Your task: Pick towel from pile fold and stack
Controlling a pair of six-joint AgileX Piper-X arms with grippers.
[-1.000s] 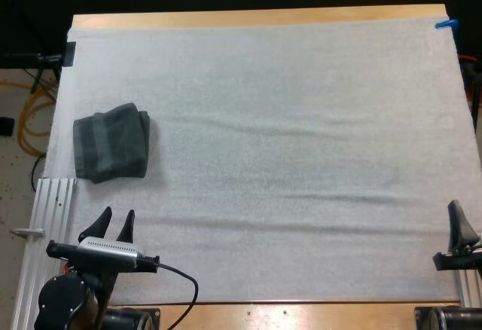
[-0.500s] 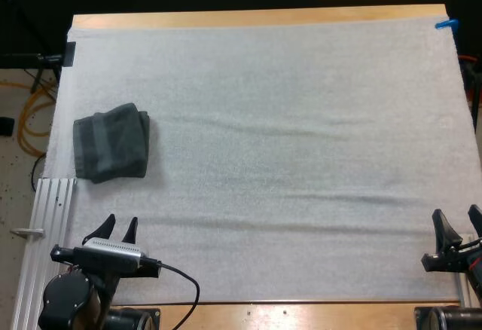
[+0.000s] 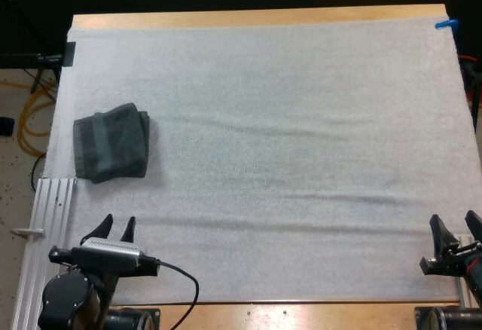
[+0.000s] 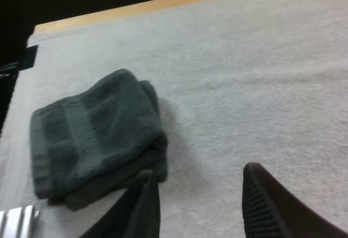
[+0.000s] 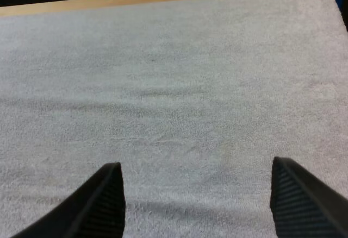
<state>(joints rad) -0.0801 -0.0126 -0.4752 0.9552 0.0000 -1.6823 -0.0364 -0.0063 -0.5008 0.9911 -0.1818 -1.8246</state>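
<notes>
One dark towel (image 3: 111, 143) (folded), one white mat (image 3: 301, 119), one wooden table (image 3: 256, 18)

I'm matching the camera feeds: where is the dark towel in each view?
High view: towel on the mat's left side, ahead of the left gripper.
Left wrist view: towel just beyond the open left gripper.
Right wrist view: mat ahead of the open right gripper.
Shared landmark: the table's wooden far edge.

High view looks forward-down over mat (image 3: 301, 119); 2 wrist views low, forward; left shares towel (image 3: 111, 143)
</notes>
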